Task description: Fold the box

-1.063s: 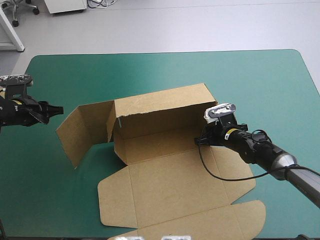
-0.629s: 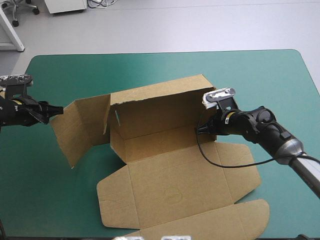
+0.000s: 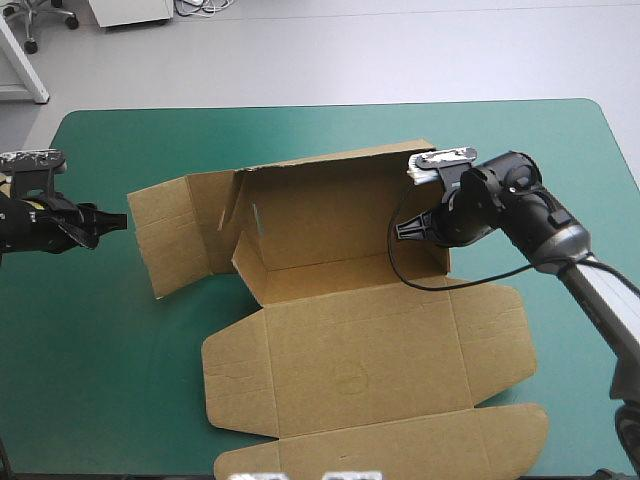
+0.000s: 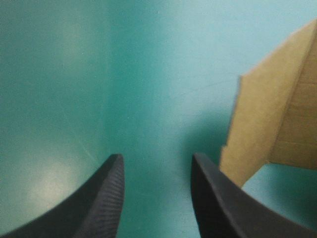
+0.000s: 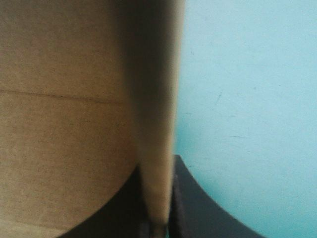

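Observation:
The brown box (image 3: 350, 345) lies mid-table with its long back wall (image 3: 330, 210) standing up and its wide lid panel flat toward the near edge. At that wall's right end, my right gripper (image 3: 407, 230) is shut on the box; the right wrist view shows the board's edge (image 5: 157, 124) pinched between the black fingers (image 5: 195, 203). A side flap (image 3: 175, 230) juts out from the wall's left end. My left gripper (image 3: 118, 220) hovers just left of that flap, open and empty (image 4: 156, 161), with the flap's corner (image 4: 267, 124) beside one finger, over the teal-green cover.
Teal-green cover (image 3: 520, 150) shows bare beyond the box toward the far edge and at the near left. The box's near flaps (image 3: 400, 445) reach almost to the table's near edge.
My right gripper has risen and swung toward the far edge with the wall's right end, standing the wall straighter. The left flap has swung outward. The left arm has stayed still.

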Available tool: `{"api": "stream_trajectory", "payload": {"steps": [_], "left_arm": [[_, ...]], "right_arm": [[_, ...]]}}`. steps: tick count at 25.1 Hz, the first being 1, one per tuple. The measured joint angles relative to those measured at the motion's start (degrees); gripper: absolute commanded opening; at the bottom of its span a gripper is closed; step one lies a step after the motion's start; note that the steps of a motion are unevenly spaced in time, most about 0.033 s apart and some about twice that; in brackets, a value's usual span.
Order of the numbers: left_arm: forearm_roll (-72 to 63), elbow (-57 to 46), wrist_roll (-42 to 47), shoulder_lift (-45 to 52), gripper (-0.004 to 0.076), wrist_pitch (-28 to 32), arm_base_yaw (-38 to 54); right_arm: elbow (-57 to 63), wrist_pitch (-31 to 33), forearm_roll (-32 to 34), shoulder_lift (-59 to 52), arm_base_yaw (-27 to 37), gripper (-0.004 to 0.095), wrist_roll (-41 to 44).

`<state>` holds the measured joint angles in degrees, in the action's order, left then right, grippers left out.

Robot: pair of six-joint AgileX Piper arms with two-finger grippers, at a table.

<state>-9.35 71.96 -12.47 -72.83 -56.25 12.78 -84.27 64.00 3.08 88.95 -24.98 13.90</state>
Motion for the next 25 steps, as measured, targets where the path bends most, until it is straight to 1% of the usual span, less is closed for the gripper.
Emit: {"api": "stream_trajectory", "payload": {"steps": [5,7,12,15,17,21,25], "left_arm": [[-0.14,0.00,0.00,0.00,0.0314,-0.25,0.00],[-0.14,0.00,0.00,0.00,0.0314,-0.25,0.00],[-0.14,0.00,-0.14,0.00,0.0314,-0.43,0.00],[-0.14,0.00,-0.42,0.00,0.0314,-0.44,0.00],[-0.14,0.00,-0.43,0.00,0.0314,-0.44,0.00],[-0.14,0.00,-0.89,0.00,0.0314,-0.44,0.00],[-0.14,0.00,-1.14,0.00,0.0314,-0.44,0.00]], "right_arm": [[-7.89,4.66,-0.93,9.27,0.35,-0.0011,-0.65],[-9.72,5.35,-1.52,11.95,1.09,0.0038,-0.71],[-10.87,5.07,-1.12,13.27,1.63,0.0290,-1.25],[-11.91,4.54,-0.61,13.15,1.63,0.0388,-1.45],[-13.01,4.33,0.37,12.86,1.63,0.0425,-1.50],[-16.95,4.44,1.46,11.18,1.63,0.0431,-1.61],[-18.58,6.52,1.66,9.07,1.63,0.0431,-2.61]]}}
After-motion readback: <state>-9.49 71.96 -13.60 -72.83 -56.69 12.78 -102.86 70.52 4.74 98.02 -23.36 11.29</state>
